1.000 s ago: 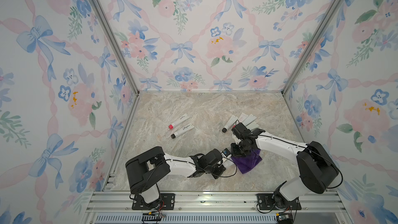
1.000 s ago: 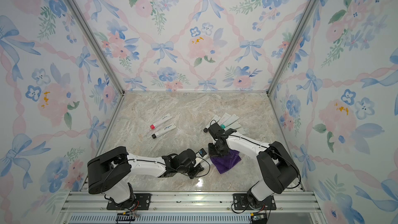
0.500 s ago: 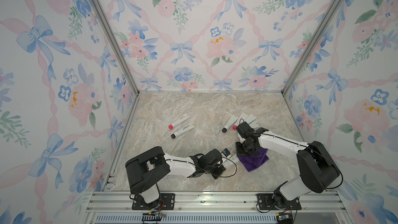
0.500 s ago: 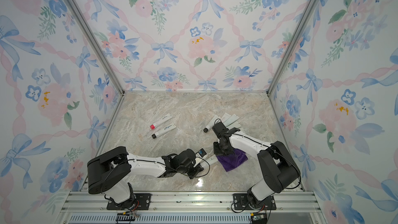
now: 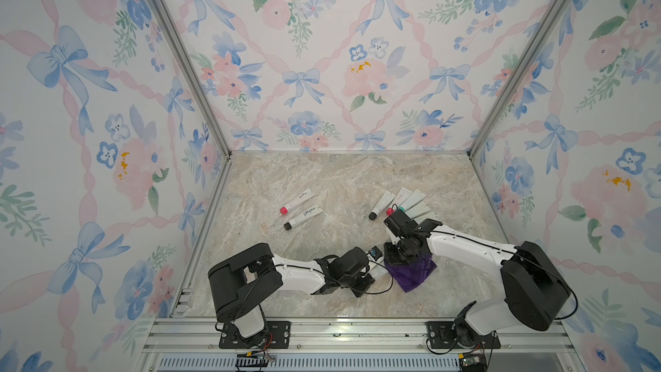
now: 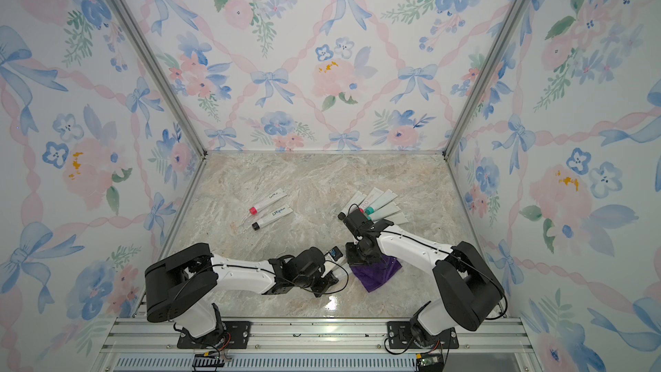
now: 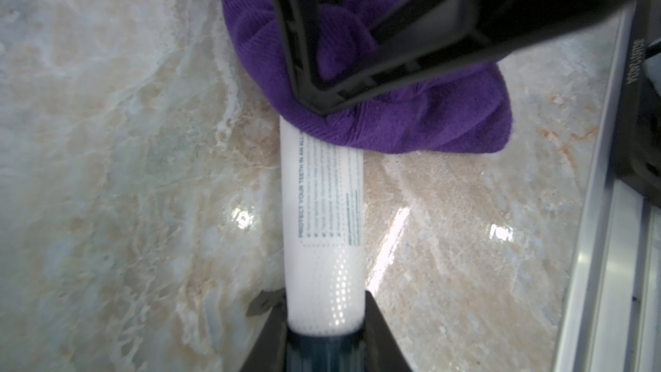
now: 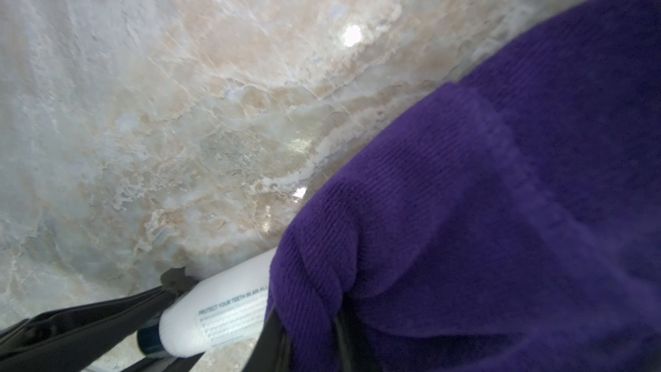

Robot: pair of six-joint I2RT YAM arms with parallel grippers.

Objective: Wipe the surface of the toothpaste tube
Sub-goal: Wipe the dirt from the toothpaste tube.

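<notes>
Two arms meet at the near centre of the bench [image 5: 322, 180]. The left fingers [image 7: 382, 345] clamp the cap end of the toothpaste tube [image 7: 322, 209]. Its long axis runs rightward under the purple cloth [image 7: 411, 127], which is bunched tight in the right fingers [image 7: 289, 30]. A wiping stroke would likely follow that axis.

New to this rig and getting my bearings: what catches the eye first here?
A purple cloth, pinched in the right gripper, lies over one end of a white toothpaste tube that the left gripper holds by its cap end, at the front of the marble table. Farther back lie a fan of tubes on the right and two capped tubes on the left.
</notes>
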